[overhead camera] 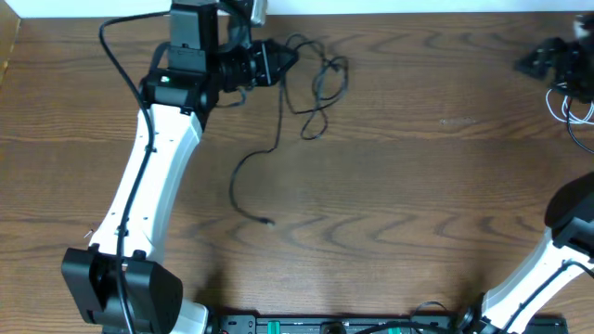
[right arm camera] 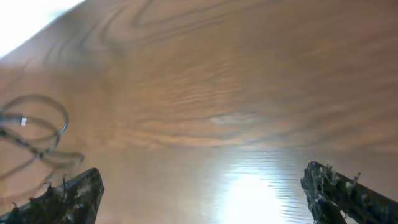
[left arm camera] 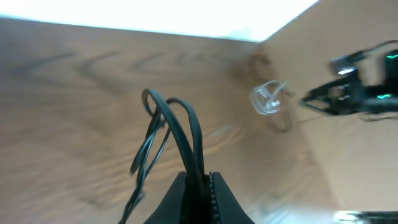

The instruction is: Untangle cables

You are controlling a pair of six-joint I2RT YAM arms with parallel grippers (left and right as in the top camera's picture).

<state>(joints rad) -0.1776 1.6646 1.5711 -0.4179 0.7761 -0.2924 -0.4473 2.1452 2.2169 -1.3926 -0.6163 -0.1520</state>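
Your left gripper (left arm camera: 205, 186), at six o'clock, pinches looped black cables (left arm camera: 186, 127). A coiled white cable (left arm camera: 267, 99) lies near three o'clock.

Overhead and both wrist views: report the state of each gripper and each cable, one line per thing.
left gripper: shut on the black cable.
black cable: pinched at a bunch of loops, tangled, one end trailing free on the table.
right gripper: open, holding nothing.
white cable: looped, lying loose on the table, not held.
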